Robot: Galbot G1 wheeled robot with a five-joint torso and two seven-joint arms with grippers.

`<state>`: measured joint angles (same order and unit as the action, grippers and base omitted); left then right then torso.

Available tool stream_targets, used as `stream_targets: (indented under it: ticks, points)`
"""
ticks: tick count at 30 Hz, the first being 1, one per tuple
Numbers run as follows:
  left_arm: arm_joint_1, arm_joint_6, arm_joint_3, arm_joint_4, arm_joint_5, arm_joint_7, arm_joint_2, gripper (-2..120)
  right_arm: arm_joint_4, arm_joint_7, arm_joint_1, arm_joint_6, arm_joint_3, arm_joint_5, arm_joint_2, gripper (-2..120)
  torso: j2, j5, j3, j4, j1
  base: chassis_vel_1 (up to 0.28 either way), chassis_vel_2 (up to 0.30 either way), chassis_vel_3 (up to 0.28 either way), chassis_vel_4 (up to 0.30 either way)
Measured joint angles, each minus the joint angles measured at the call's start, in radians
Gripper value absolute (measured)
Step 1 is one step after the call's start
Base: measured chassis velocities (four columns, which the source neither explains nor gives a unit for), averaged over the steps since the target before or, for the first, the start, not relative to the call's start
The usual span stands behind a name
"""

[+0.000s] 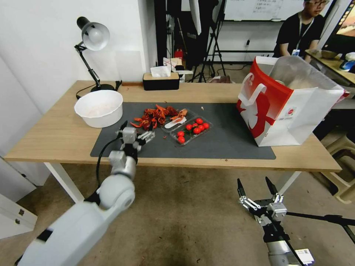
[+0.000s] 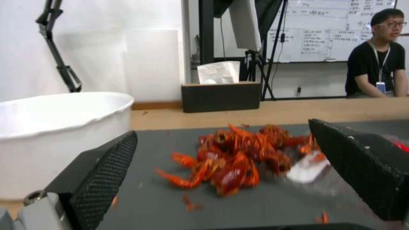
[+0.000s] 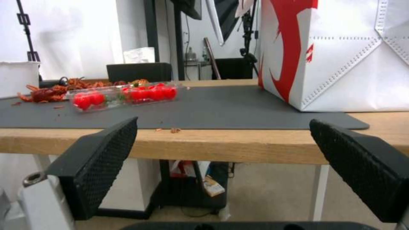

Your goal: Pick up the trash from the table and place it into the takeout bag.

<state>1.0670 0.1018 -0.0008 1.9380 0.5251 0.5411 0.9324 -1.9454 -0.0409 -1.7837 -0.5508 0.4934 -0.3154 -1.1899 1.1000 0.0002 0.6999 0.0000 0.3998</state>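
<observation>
The takeout bag (image 1: 292,103) stands upright, mouth up. The left gripper (image 1: 138,129), fingers apart, faces the crayfish shells (image 1: 157,115); the tomato tray (image 1: 191,130) lies right of the shells. The right gripper (image 1: 257,186) is held spread in front of the table (image 1: 55,136).

White wall (image 1: 37,44), black desk lamp (image 1: 92,40), whiteboard (image 1: 255,9), dark tripods (image 1: 212,44), brownish floor (image 1: 185,214)

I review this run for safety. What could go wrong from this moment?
The open left gripper hovers low beside the loose red shell scraps; closing may scatter them across the dark mat. The white bowl and tomato tray sit close by and could be bumped.
</observation>
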Motion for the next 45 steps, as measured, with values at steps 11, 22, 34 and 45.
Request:
stream_targets:
  ticks: [11, 22, 34, 45]
  points:
    - [0.302, 0.069, -0.175, 0.069, -0.151, -0.045, 0.092, 100, -0.001, 0.007, 0.004, 0.002, 0.005, -0.017, 0.012, 100, 0.000, 0.0000, 0.000, -0.0001, 0.000, 0.000, 0.000, 0.000, 0.000]
    - [0.558, 0.174, -0.305, 0.129, -0.183, -0.184, 0.200, 100, -0.020, 0.038, -0.001, 0.033, 0.023, -0.082, 0.030, 100, 0.000, -0.0001, 0.000, 0.0000, 0.000, 0.000, 0.000, 0.000, 0.000]
    - [0.612, 0.252, -0.316, 0.078, -0.258, -0.219, 0.264, 100, -0.042, -0.005, -0.005, 0.079, 0.033, -0.095, 0.022, 100, 0.000, -0.0002, 0.000, -0.0002, 0.000, 0.000, 0.000, 0.000, 0.000]
    - [0.601, 0.253, -0.312, 0.072, -0.259, -0.217, 0.268, 100, -0.044, -0.008, -0.008, 0.079, 0.032, -0.094, 0.021, 100, 0.000, -0.0001, 0.000, 0.0000, 0.000, 0.000, 0.000, 0.000, 0.000]
